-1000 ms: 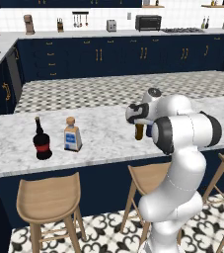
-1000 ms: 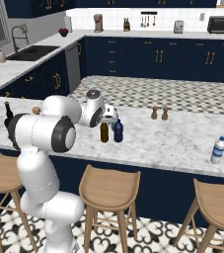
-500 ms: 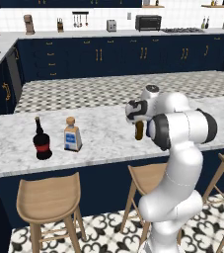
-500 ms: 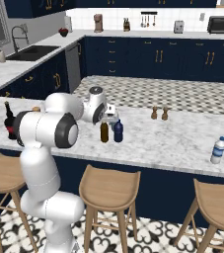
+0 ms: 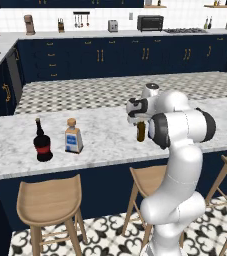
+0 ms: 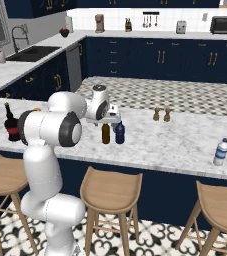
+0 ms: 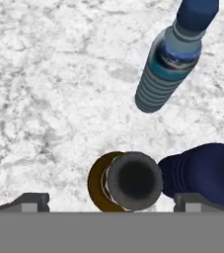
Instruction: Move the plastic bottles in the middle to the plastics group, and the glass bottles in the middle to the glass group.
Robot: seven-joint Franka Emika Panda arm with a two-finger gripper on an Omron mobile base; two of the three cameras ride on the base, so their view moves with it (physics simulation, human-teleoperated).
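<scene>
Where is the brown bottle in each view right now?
Left base view: brown bottle mid-frame, just under the end effector, partly hidden by the arm.
Right base view: left of centre on the counter, touching or nearly touching the navy bottle on its right.
Hand view: bottom centre, seen from above, between the fingertips.
Shared landmark: the navy bottle right beside it.

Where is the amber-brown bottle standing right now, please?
On the marble counter mid-span, directly under the open end effector, the amber-brown bottle stands beside the navy bottle.

Kitchen: navy cabinets (image 5: 100, 55), marble island counter (image 5: 100, 135), 3 wooden stools (image 6: 110, 190), probably toaster oven (image 5: 150, 22).
</scene>
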